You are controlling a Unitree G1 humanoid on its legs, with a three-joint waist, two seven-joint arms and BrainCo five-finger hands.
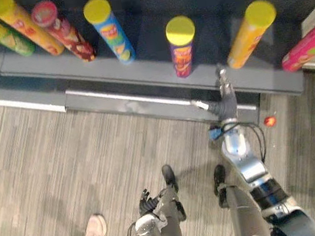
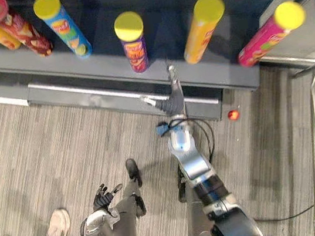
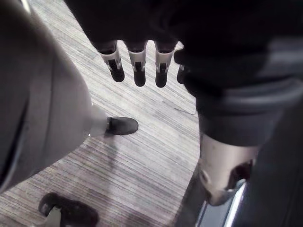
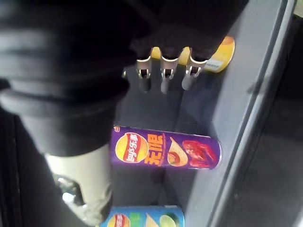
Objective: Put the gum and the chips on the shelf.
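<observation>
At shelf (image 1: 144, 68), right hand (image 1: 226, 100) outstretched, fingers (image 4: 163, 79) straight, left hand (image 2: 103, 198) low

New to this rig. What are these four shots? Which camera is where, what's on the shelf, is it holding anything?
It is a humanoid robot with two arms ending in fingered hands. Two pictures come from a stereo camera on its head, looking down; two from cameras on the wrists, looking along each hand. The shelf holds upright chip cans, among them a blue can, a purple can and an orange can. The right hand reaches to the shelf's front edge, fingers straight, holding nothing. The left hand hangs low, open and empty. A small red thing lies on the floor; I cannot tell what it is. A person's shoes show to its left.
</observation>
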